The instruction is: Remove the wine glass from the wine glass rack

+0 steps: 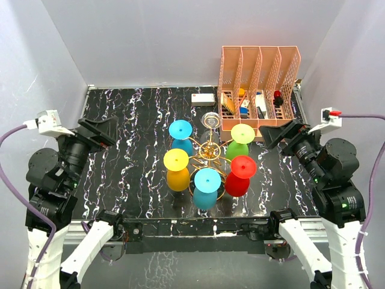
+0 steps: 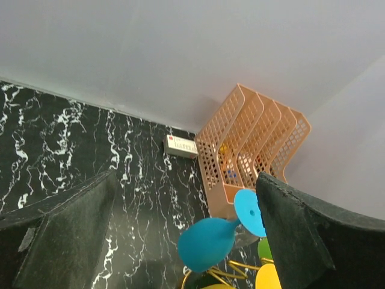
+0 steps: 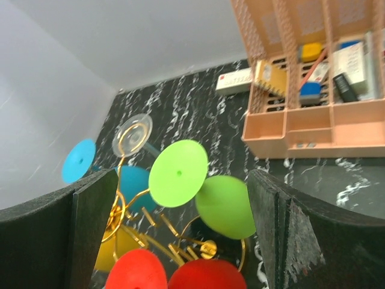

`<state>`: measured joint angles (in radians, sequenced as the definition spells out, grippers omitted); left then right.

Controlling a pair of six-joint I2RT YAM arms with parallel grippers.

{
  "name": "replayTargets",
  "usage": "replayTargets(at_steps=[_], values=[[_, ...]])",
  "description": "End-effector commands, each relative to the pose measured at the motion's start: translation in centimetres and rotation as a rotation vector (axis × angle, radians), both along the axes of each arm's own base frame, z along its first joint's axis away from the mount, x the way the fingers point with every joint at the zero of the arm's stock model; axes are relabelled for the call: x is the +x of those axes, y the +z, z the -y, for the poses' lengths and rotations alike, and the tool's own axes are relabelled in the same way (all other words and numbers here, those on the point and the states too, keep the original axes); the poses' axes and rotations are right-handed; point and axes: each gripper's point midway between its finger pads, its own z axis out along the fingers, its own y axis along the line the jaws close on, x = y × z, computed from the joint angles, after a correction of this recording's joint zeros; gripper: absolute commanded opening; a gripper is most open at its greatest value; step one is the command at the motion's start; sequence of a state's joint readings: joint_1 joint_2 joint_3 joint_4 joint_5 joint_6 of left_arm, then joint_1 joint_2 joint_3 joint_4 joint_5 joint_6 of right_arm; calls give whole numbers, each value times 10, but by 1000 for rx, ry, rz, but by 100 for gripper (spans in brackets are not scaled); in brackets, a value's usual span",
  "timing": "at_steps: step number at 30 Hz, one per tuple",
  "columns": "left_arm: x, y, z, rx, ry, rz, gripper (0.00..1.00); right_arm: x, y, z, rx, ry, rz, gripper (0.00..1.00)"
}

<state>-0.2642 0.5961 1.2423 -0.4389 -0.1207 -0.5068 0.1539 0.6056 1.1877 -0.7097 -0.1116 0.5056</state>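
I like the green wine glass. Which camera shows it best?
Right wrist: the green wine glass sits close, foot and bowl both clear. Top external shows it small, from above; left wrist catches only a sliver.

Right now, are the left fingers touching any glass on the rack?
No, in the top view the left gripper sits well left of the wine glass rack, touching nothing.

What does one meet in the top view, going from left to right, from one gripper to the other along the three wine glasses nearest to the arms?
left gripper → yellow wine glass → near blue wine glass → red wine glass → right gripper
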Motion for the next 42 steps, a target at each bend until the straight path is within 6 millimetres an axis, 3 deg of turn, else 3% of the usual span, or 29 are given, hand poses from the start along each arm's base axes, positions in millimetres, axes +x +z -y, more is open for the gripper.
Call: replayTargets(at_steps=[1, 10, 20, 32, 42], values=[[5, -21, 14, 0, -69, -72, 97, -13, 12, -26, 105, 139, 14, 98], [8, -40, 29, -5, -142, -130, 97, -32, -10, -39, 127, 230, -89, 98], [16, -52, 39, -22, -186, -165, 97, -72, -42, -60, 114, 415, -156, 96], [19, -57, 46, -19, -221, -191, 97, -68, -69, -64, 60, 464, -247, 86], [21, -60, 47, -10, -221, -193, 97, -67, -84, -66, 4, 508, -288, 69]])
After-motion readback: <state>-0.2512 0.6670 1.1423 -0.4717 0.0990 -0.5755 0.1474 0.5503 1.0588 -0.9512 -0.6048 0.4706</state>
